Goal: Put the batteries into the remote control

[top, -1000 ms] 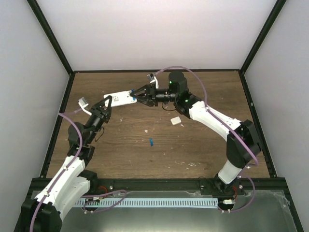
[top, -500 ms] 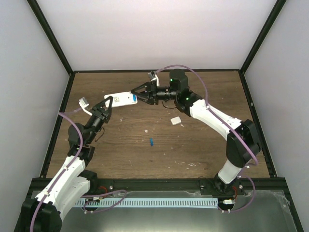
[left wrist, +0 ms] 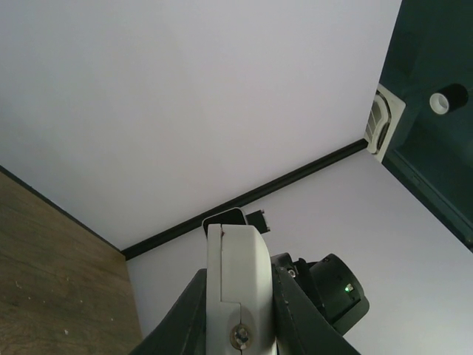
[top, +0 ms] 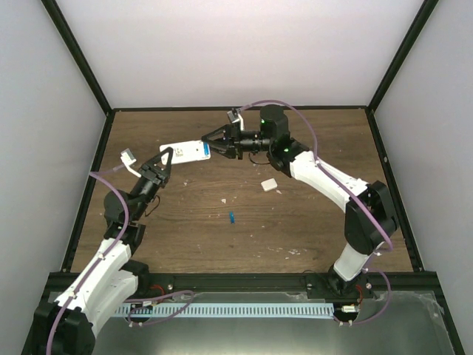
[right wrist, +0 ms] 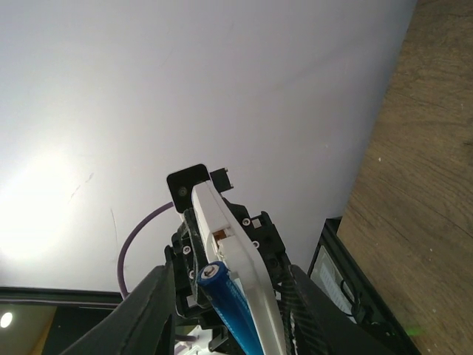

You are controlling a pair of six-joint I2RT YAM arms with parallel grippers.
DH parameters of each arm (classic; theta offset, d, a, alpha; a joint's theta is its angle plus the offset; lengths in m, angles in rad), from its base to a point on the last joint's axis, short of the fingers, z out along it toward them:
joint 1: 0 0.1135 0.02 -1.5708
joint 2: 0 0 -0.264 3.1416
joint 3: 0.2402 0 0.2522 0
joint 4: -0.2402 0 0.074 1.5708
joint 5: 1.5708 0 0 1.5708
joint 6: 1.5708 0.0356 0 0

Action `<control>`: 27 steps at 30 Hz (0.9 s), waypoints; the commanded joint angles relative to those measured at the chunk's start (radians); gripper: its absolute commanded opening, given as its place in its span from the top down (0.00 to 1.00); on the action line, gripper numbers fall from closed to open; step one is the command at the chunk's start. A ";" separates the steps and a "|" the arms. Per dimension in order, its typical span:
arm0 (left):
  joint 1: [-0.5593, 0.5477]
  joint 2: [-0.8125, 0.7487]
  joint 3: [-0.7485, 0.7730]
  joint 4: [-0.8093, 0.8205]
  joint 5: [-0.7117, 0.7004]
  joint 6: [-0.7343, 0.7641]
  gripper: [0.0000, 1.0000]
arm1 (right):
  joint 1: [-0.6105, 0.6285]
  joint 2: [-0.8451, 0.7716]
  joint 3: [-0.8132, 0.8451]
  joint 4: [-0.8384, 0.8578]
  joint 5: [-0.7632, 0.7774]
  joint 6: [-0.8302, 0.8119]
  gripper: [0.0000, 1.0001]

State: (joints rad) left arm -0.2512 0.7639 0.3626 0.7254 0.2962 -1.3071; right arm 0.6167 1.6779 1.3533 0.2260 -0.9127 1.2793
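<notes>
On the left gripper (top: pixel 164 157) the jaws are pressed together on one end of the slim flat white plastic remote control (top: pixel 185 151), holding it in the air above the far left part of the brown wooden surface (top: pixel 318 237), with its free end pointing toward the right arm. On the right gripper (top: pixel 213 146) the jaws stand partly spread at that free end, one to each side of a bright-blue cylindrical battery (right wrist: pixel 228 303) that lies crosswise on the remote control's open face. The right wrist view shows a gap beside the battery, so I cannot tell whether the jaws are pinching it or only bracketing it. A second blue battery (top: pixel 231 217) lies loose near the middle of the surface, and a small white squarish cover piece (top: pixel 269 185) lies right of centre, apart from both arms. The fragile part is the seating. If the battery is not fully down in its bay, letting go could let it roll off and drop to the surface. The remote control is gripped at one end only, so a hard push at the far end could lever it in the left jaws and skew the bay. The battery's polarity is not readable here, so a reversed fit is possible.
</notes>
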 commanded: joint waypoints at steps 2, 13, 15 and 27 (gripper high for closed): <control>0.003 0.003 -0.019 0.054 0.008 0.036 1.00 | -0.005 0.011 0.040 0.041 -0.017 0.017 0.70; 0.004 0.005 -0.031 0.080 0.006 0.047 1.00 | -0.005 0.016 0.034 0.064 -0.020 0.040 0.73; 0.003 0.005 -0.035 0.079 0.004 0.051 1.00 | -0.005 0.015 0.032 0.070 -0.021 0.050 0.73; 0.004 0.003 -0.037 0.085 0.007 0.065 1.00 | -0.009 0.022 0.022 0.102 -0.023 0.092 0.72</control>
State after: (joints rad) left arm -0.2504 0.7692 0.3382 0.7963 0.2935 -1.2755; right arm 0.6136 1.6920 1.3533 0.2775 -0.9169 1.3525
